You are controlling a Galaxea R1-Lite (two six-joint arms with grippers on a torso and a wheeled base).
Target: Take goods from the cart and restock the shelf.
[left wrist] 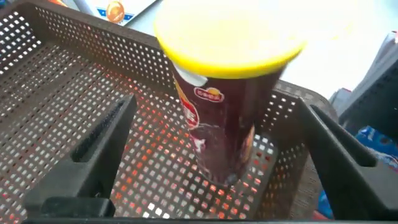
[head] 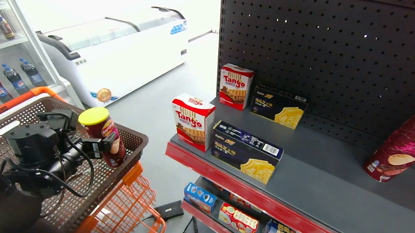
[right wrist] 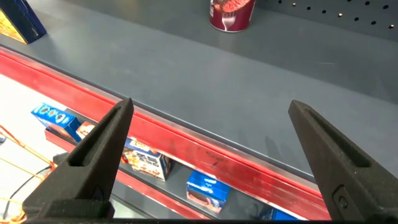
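Flanking the goods: the left gripper (left wrist: pixel 221 106) sits inside the brown basket (head: pixel 135 135), one finger on each side of the chip can (head: pixel 103 136). The left wrist view shows a gap on both sides, so the claw is apart and nothing is clamped.
Chip can: dark red with a yellow lid, and tilted. The lid stands above the basket rim and the base is down near a mesh corner. Whether the base rests on the mesh cannot be told.
Basket: it sits atop the orange cart (head: pixel 131 205), and its shelf-side rim runs just beside the can.
Right gripper (right wrist: pixel 210 106): fingers wide apart and holding nothing, hanging over the red front edge (right wrist: pixel 186 146) of the shelf.
Shelf (head: pixel 331 194): a grey deck backed by black pegboard (head: pixel 321 48).
Stock, left end: two red-and-white wafer boxes (head: pixel 192 122), one at the front edge and one at the rear. A dark blue biscuit box (head: pixel 246 152) lies just beside each, on the inner side.
Stock, right end: a second chip can (head: pixel 401 144) stands near the pegboard, well apart from the boxes.
Open room: bare deck runs from the front biscuit box to the second chip can and out to the red edge.
Aisle: a strip of grey floor (head: pixel 157 117) separates the cart from the shelf.
Lower shelf (head: pixel 202 215): small boxes sit behind its own red lip.
Background: a white chest freezer (head: pixel 125 52) and a drinks cooler (head: pixel 5 49).
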